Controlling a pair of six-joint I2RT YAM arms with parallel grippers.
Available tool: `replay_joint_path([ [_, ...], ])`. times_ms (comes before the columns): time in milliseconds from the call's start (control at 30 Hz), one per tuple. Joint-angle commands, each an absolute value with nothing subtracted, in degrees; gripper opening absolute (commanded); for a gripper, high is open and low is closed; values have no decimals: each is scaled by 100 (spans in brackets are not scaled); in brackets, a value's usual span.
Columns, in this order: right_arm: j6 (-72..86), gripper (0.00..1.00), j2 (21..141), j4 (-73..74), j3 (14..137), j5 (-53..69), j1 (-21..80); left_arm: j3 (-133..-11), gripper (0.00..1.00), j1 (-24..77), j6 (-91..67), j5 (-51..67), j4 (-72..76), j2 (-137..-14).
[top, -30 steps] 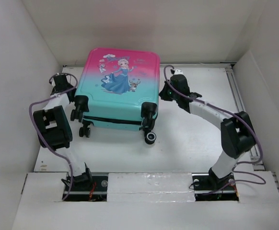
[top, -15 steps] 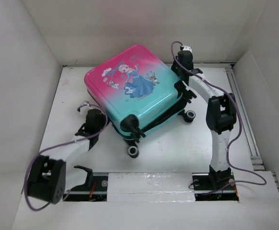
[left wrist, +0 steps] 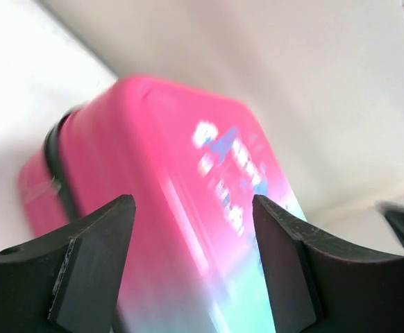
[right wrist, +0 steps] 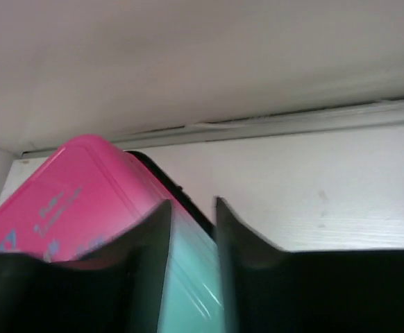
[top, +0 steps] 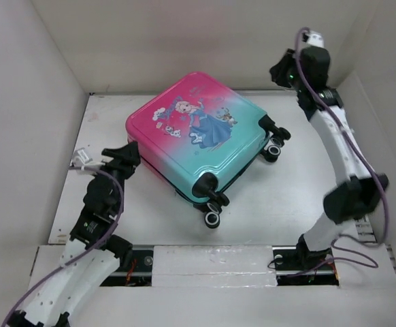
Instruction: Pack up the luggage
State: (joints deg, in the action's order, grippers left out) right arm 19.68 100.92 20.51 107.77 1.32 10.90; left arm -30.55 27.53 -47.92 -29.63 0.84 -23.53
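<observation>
White counter (top: 279,197), plain white back wall (top: 184,41) beyond right gripper (top: 280,72), white side panel (top: 28,102) outboard of left gripper (top: 131,151), grey strip (right wrist: 313,119) at wall foot, even diffuse light

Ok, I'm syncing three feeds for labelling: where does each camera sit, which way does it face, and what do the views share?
Top external: above, behind the arms, looking down on the white table and the pink-to-teal hard-shell suitcase; left gripper and right gripper both show.
Left wrist: on the left arm, facing the suitcase's pink end between its open black fingers.
Right wrist: on the right arm, looking past its dark fingers at the suitcase corner.
Shared: all three show the suitcase.
</observation>
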Motion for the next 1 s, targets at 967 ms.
replay_joint_path([
  [967, 2584, 0, 9137, -344, 7449, 728, 2074, -4310, 57, 658, -4666, 247, 2495, -8317],
])
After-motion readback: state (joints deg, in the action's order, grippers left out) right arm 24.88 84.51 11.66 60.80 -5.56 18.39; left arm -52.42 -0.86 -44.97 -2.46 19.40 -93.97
